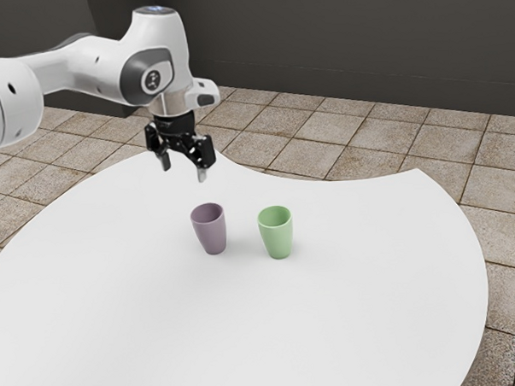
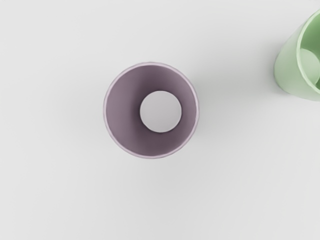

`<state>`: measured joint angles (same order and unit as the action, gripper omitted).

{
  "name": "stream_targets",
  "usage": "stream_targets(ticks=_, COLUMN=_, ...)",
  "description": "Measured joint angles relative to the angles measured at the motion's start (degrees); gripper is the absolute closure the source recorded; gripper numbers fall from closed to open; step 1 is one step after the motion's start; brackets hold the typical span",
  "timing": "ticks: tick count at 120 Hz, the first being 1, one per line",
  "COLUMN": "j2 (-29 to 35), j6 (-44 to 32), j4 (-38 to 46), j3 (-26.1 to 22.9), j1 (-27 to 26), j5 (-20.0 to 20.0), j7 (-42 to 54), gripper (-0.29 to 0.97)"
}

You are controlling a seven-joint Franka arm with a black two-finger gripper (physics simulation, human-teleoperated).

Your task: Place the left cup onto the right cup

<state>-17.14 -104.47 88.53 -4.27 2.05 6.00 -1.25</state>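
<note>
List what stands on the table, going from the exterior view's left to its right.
purple cup → green cup. Both stand upright and apart on the white table. The open gripper hangs above and behind the purple cup and overlaps it sideways, so it is left out of the order.

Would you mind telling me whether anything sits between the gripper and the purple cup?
Nothing visible does: the open gripper hangs above the purple cup, and only table surface lies between it and the green cup.

White round table (image 1: 246, 330); brown tiled floor (image 1: 366, 137) around it; dark wall (image 1: 362, 34) behind, apparently plain.
</note>
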Motion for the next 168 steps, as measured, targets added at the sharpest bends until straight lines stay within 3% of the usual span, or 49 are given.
stream_targets(ticks=168, j2=-6.3, j6=-5.55, j4=-0.89, j3=-1.27, j1=-0.03, j5=-1.36, j7=-0.65, gripper=0.0)
